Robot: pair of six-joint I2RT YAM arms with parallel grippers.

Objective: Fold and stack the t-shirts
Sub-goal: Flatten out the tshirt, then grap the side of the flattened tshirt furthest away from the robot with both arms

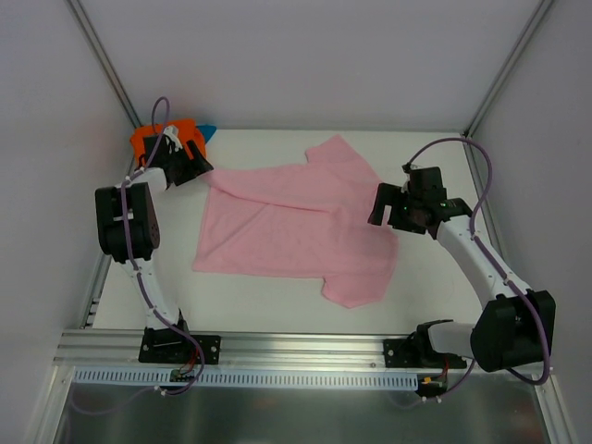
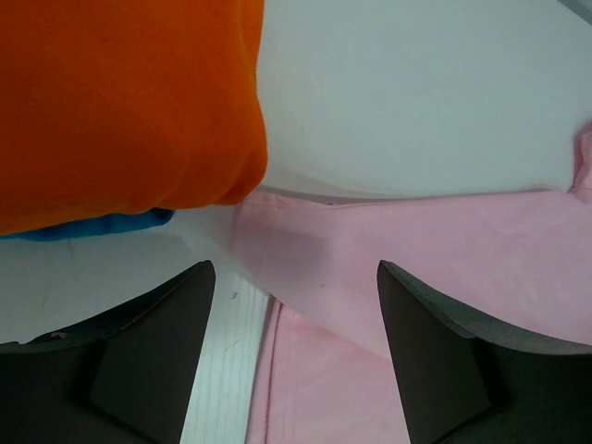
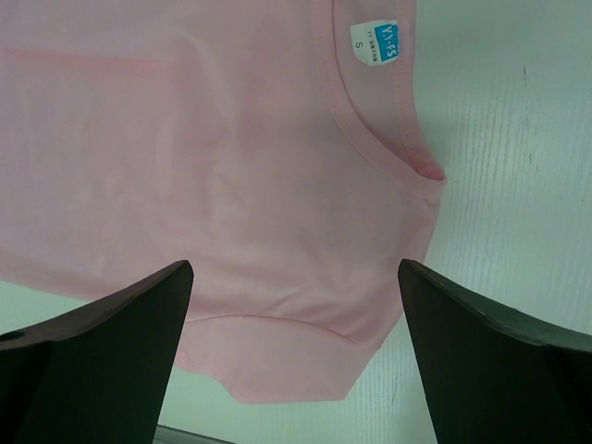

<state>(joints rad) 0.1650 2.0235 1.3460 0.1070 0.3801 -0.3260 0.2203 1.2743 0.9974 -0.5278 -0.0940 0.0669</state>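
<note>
**A:** How is the left tool standing?

**B:** Its jaws are sitting apart with nothing pinched between them. In its wrist view the two dark fingers are framing a corner of the pink t-shirt, and I cannot tell whether they are touching the cloth.

**A:** And the right tool?

**B:** It is gaping wide and holding nothing. It is hovering at the right of the frame over the collar end of the same shirt, with its fingers to either side of the shoulder area.

**A:** What is that shirt looking like?

**B:** It is light pink, soft and mostly smooth, and it is lying spread across the middle of the bench. Its hem is pointing to the left and its neck to the right. One sleeve is sticking toward the top centre and the other toward the lower centre. In the left wrist view a pink strip is lying over a lower pink layer. A small white neck tag with a blue patch is showing inside the collar.

**A:** Where are the others lying?

**B:** They are in the upper left corner of the bench, just beside the left tool. The orange t-shirt is lying bundled with a rounded edge. The teal-blue t-shirt is peeking out from under it. The orange one is sitting just beside the pink corner.
</note>
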